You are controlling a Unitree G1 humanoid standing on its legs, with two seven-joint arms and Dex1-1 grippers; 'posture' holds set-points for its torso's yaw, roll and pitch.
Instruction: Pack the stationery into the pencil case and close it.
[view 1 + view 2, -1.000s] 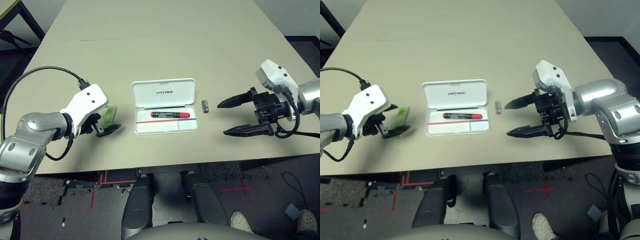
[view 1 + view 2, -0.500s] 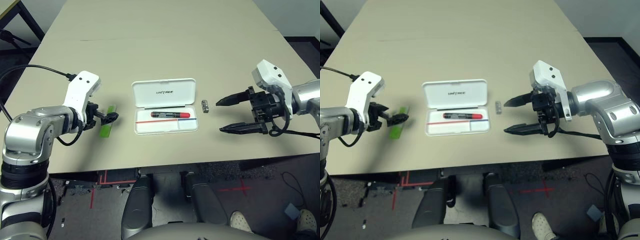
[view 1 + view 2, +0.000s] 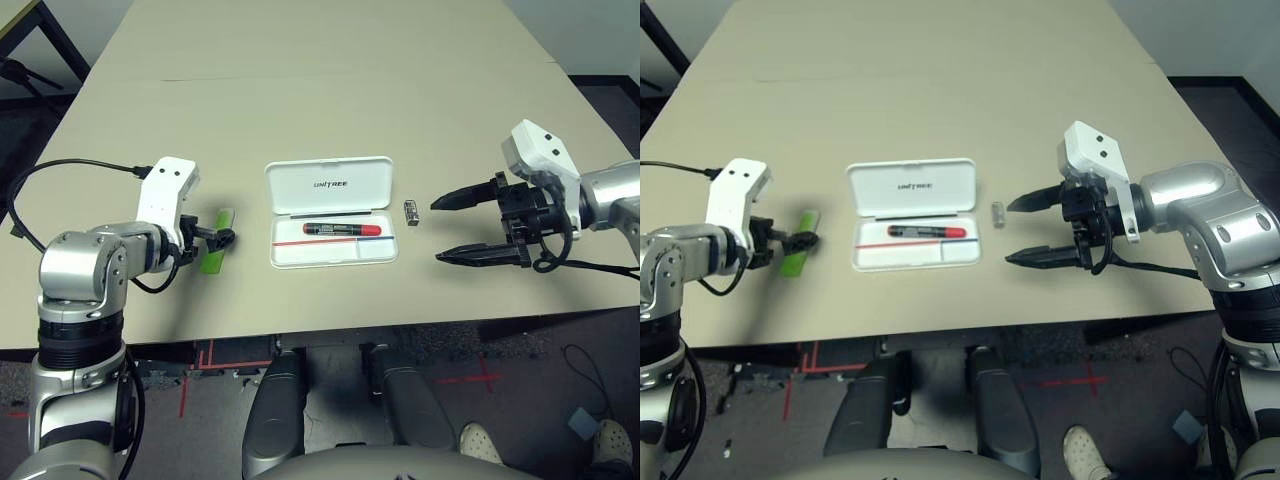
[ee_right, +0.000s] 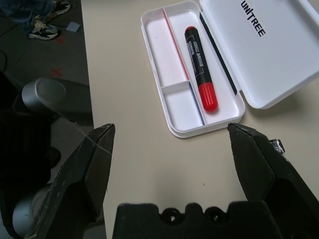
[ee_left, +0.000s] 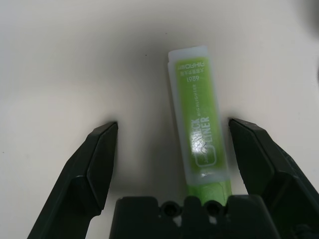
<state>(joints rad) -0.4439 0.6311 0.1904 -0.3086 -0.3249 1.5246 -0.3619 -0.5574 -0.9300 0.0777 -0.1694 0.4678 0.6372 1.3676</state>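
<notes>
Pencil case [image 3: 331,211] lies open near the middle of the bench [image 3: 330,90], lid laid flat on the far side. Smooth white plastic, flat rectangle, rounded corners. Lid carries dark print reading "UNITREE". The tray is split by thin ridges into a long far slot and smaller near compartments; a red and blue stripe runs along the inside.

Marker [image 3: 341,229] rests in the long slot beside the hinge: black barrel with white lettering too small to read, glossy red cap pointing toward the robot's right.

Small dark-and-silver rectangular piece [image 3: 410,212] sits on the bare bench just beside the case's right end, apart from it.

Lime-green stick [image 5: 200,130] lies flat on the bench, well to the left of the case. Translucent frosted cap over a bright green body. Its label reads "CHECK LINER", "HIGHLIGHTER" and a small number.

Left gripper [image 5: 172,130] is spread wide, its two black wedge-shaped fingers either side of the green stick, not touching it; the stick lies nearer one finger.

Right gripper [image 3: 458,227] hovers to the right of the case, fingers wide apart, holding nothing, tips aimed toward the small piece.

Bench surface is matte beige, plain.
</notes>
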